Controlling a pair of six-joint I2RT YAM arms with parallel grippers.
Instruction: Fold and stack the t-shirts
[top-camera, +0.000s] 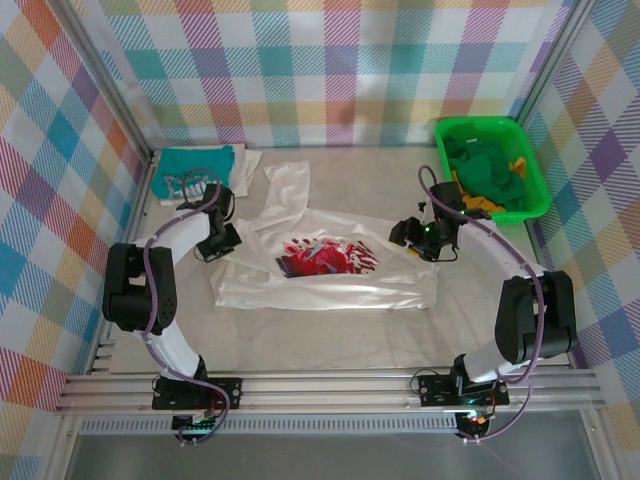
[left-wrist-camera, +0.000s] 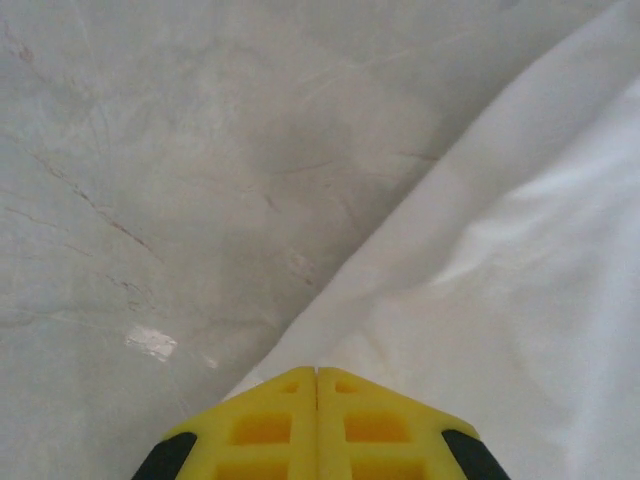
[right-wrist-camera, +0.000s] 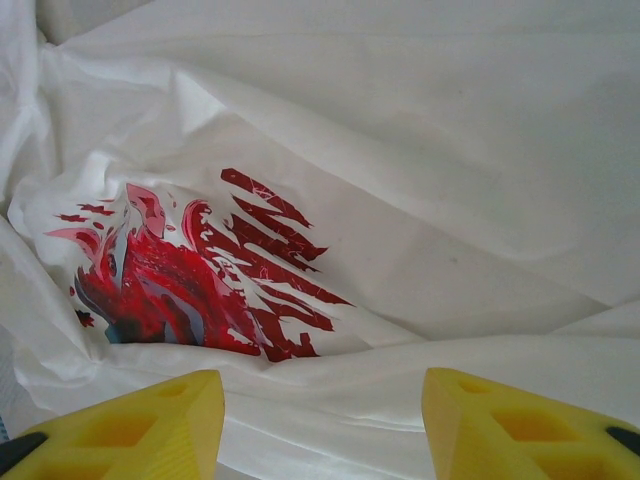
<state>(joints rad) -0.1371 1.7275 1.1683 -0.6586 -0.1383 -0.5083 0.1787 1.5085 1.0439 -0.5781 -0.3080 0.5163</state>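
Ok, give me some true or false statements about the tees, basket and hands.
The white tee lies spread on the table. True.
The teal tee is in the basket. False: it lies at the table's far left corner.
The left hand is open. False: it is shut, at the white tee's edge.
The right hand is open over the white tee. True.
The basket is empty. False: it holds green and yellow cloth.

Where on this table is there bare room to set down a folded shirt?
Bare table: the near strip between the white t-shirt and the arm bases; the back middle between it and the green basket. Crowded: the centre, and the back-left corner with the teal t-shirt.
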